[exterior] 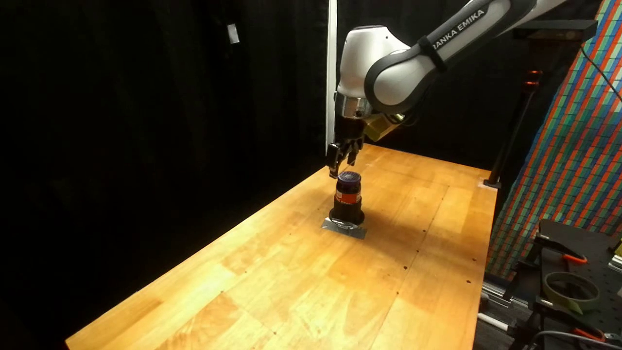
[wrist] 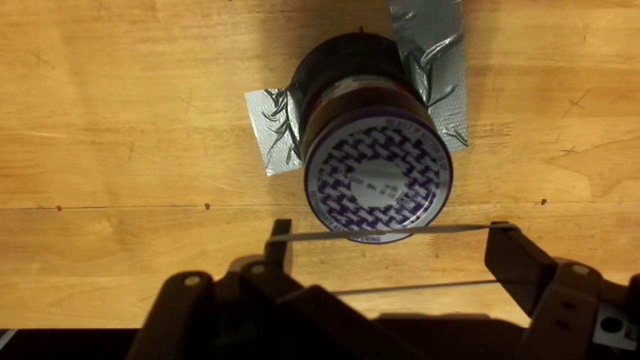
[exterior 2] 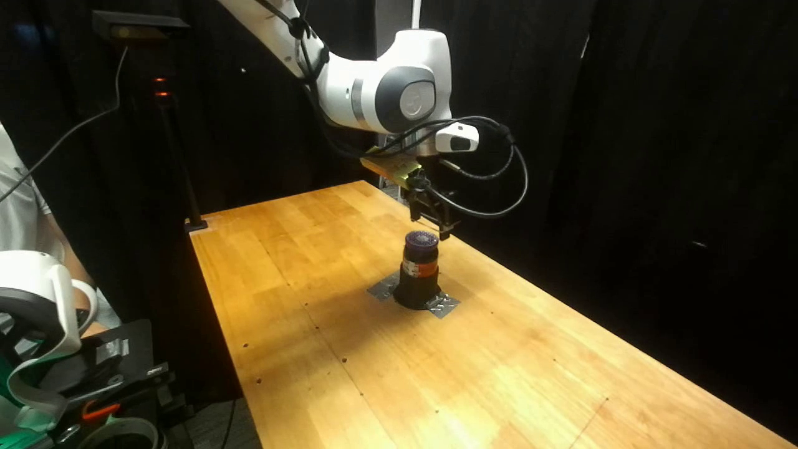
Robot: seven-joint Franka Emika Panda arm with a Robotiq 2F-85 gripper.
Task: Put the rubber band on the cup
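Standing up straight in an exterior view is a small, dark, round cup with an orange-red stripe [exterior: 348, 197]. A flat, round, purple-and-white lid [exterior: 350, 177] is on top, so what is in the cup is hidden from us. The cup's bottom meets a wide, black, round base [exterior: 346, 212], and we cannot tell if it sits in the base or on it. Shiny grey tape [exterior: 342, 230] goes from the base onto a light-brown wooden table [exterior: 316, 282]. A white-and-black robot arm [exterior: 367, 63] points a black two-finger gripper [exterior: 342, 168] down, and its tips are near the lid.

In an exterior view we see part of a person in a white shirt [exterior 2: 19, 171] at the edge. Grey tape shows on two sides of the base here. The cup is upright, with its lid on. We see the gripper just above the lid and a bit to the side.

In the wrist view we look down on the lid, with its purple criss-cross pattern and small print. The gripper's fingers [wrist: 520, 260] are spread wide, and a thin, grey-brown rubber band [wrist: 450, 229] is pulled tight around them in two lines. From here, the upper line crosses the near edge of the lid, and the lower line crosses over the table.
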